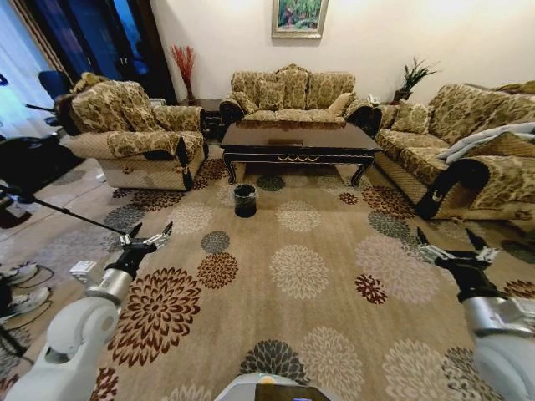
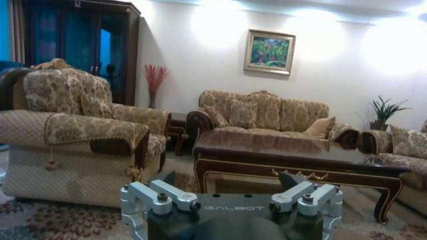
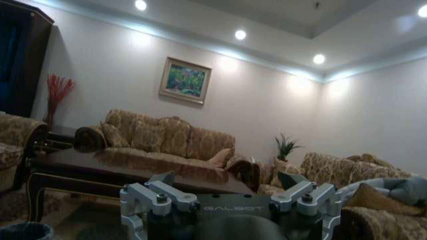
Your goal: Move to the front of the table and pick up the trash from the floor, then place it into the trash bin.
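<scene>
Left end effector [image 1: 149,236]: raised over floral carpet [image 1: 301,276], fingers spread wide, nothing held. Right end effector [image 1: 453,242]: same height on opposite side, fingers spread wide, nothing held. Bench [image 1: 298,139]: dark glossy, gold ornament on side rail, well ahead of both end effectors, between them laterally. Trash bin [image 1: 245,200]: black, lined rim, on carpet just before bench front-left leg, ahead of left end effector, nearer to it than to right. Trash: cannot tell location on carpet. Sofas surround bench.
</scene>
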`<state>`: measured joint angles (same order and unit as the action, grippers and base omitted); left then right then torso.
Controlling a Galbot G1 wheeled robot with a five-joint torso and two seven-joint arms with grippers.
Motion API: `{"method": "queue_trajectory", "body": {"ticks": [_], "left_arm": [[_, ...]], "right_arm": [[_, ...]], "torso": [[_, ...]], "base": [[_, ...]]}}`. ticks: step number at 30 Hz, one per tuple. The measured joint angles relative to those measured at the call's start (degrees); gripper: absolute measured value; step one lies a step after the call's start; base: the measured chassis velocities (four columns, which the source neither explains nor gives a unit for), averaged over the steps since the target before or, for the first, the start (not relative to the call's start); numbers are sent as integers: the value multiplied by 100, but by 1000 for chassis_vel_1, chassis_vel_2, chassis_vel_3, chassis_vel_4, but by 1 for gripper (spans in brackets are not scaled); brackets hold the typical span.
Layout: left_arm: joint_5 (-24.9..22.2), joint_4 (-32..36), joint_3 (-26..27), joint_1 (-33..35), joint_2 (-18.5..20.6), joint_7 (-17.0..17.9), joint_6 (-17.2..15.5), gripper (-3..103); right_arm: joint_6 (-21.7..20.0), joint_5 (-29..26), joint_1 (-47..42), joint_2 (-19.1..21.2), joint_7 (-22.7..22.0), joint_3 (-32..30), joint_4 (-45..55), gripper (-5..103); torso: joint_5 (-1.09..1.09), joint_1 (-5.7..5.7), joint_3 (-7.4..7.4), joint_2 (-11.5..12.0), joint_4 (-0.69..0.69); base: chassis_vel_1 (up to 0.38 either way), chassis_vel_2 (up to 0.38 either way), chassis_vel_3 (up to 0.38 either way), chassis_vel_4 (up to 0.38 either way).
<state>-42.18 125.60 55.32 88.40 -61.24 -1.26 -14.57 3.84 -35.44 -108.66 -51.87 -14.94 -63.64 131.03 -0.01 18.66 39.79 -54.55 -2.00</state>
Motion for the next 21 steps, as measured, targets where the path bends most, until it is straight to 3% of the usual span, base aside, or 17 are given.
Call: {"method": "queue_trajectory", "body": {"ticks": [21], "left_arm": [[64, 115, -35, 92, -23, 62, 11, 100]], "right_arm": [[106, 68, 42, -68, 3, 138, 64, 100]], "torso": [[1, 236, 304, -541, 0]], "base": [[0, 0, 0, 0]]}}
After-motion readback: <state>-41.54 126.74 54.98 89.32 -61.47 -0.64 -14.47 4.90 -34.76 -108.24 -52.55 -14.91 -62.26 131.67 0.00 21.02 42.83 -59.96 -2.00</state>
